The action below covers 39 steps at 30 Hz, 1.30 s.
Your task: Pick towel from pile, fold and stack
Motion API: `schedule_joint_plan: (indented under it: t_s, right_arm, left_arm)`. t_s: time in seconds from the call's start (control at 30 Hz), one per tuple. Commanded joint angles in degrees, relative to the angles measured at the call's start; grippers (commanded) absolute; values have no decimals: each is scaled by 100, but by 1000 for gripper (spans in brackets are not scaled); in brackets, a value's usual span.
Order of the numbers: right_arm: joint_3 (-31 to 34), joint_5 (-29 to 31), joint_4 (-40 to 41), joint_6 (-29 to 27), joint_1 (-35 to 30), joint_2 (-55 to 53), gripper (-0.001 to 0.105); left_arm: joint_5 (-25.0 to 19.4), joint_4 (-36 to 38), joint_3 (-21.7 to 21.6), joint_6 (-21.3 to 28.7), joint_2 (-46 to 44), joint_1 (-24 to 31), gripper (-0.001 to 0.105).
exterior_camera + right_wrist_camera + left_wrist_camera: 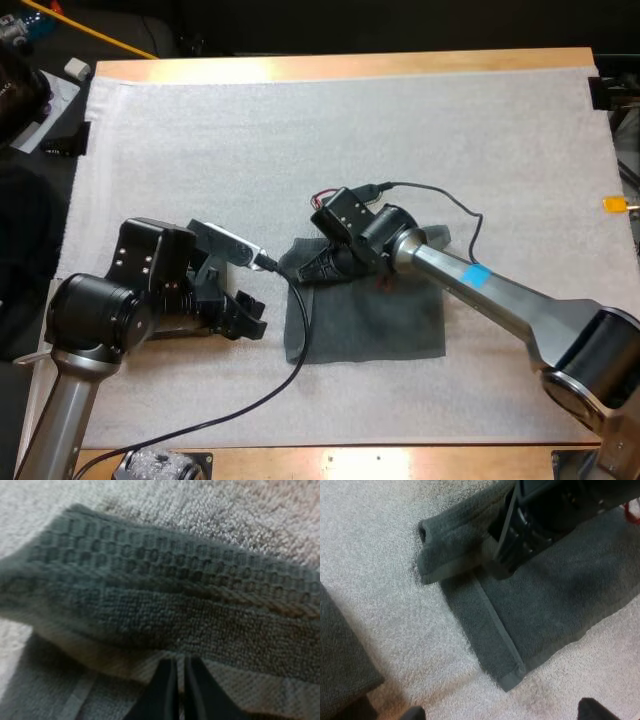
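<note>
A dark grey-green towel (370,320) lies flat on the white mat, its far-left edge rolled up and over. My right gripper (312,268) is shut on that lifted hem; in the right wrist view its fingers (167,690) pinch the towel's pale edge (150,665). In the left wrist view the towel (545,605) spreads out with the rolled fold (450,545) held by the right gripper (520,540). My left gripper (248,318) stands open just left of the towel, fingertips (412,713) wide apart over bare mat.
Another dark towel piece (340,655) lies close beside my left gripper, under the left arm. A black cable (290,370) runs across the mat near the towel's left edge. The wooden table edge (340,66) borders the far side.
</note>
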Motion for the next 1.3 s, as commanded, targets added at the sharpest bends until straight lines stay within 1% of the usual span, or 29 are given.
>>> schedule_joint_plan:
  t_s: [0.0, 0.13, 0.3, 0.4, 0.43, 0.53, 0.57, 0.67, 0.83, 0.93, 1.03, 1.13, 1.27]
  right_arm:
    - [-17, -66, 76, 64, 3, 125, 0]
    - [-27, -71, -54, 218, -4, 258, 0]
    - [-47, 31, -441, 487, -19, 393, 0]
    - [-54, 163, -846, 682, -36, 431, 0]
    - [-60, 277, -1221, 811, -51, 455, 0]
    - [-95, 197, -1095, 684, -24, 424, 0]
    - [-148, 275, -1374, 733, -32, 465, 0]
    - [-292, 417, -1729, 771, -48, 522, 0]
    - [-634, 606, -1993, 742, -100, 572, 0]
    - [-844, 795, -2031, 688, -163, 531, 0]
    - [-1018, 944, -1904, 620, -202, 431, 0]
    - [-1132, 1033, -1600, 484, -196, 248, 0]
    - [-1160, 1101, -939, 281, -164, -105, 0]
  left_arm:
    - [-5, 15, -16, -47, -6, -12, 58]
    - [-1, 11, -14, -52, 6, -10, 59]
    - [12, 25, -12, -53, 1, -6, 59]
    - [17, 24, -10, -54, -6, -6, 59]
    - [29, 43, -12, -53, -3, -9, 59]
    - [12, 20, -13, -37, -3, -14, 58]
    - [20, 23, -17, -34, -25, -7, 58]
    - [32, 26, -15, -29, -10, -9, 58]
    - [50, 43, -17, -37, -14, -10, 58]
    - [42, 55, -20, -36, -11, -13, 58]
    - [43, 65, -19, -39, -19, -19, 58]
    - [46, 40, -18, -38, -12, -7, 58]
    - [46, 43, -15, -35, -22, -16, 58]
